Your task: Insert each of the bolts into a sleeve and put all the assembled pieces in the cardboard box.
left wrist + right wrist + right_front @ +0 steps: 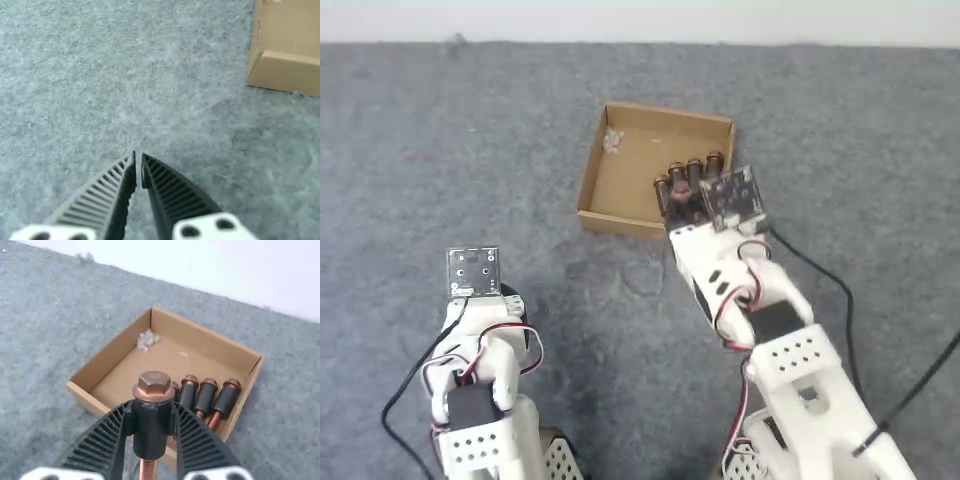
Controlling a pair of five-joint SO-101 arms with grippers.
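Your right claw (152, 414) is clamped on an assembled piece (150, 435), which hangs over the near wall of the cardboard box (205, 337), at about 5 o'clock of the box in the high view. The step in hand looks like the drop-off.

To do it well, carry the piece a little further toward 12 o'clock so that its lower end clears the wall. Then lower it before you let go, because a release from height could bounce it out. Aim for the bare floor at 9 o'clock of the row of finished pieces (207, 395), so that the claw fingers can spread without knocking them.

The held piece is a copper-coloured bolt with a hex head (152, 385), pushed through a matt black sleeve. It stands roughly upright, with its bare shank showing below the sleeve. The finished pieces, at least three of them, lie side by side in the box's 4 o'clock corner.

Your left claw (138, 159) has its fingers together on nothing, over the grey worktop (470, 150) at 8 o'clock, well apart from the box.
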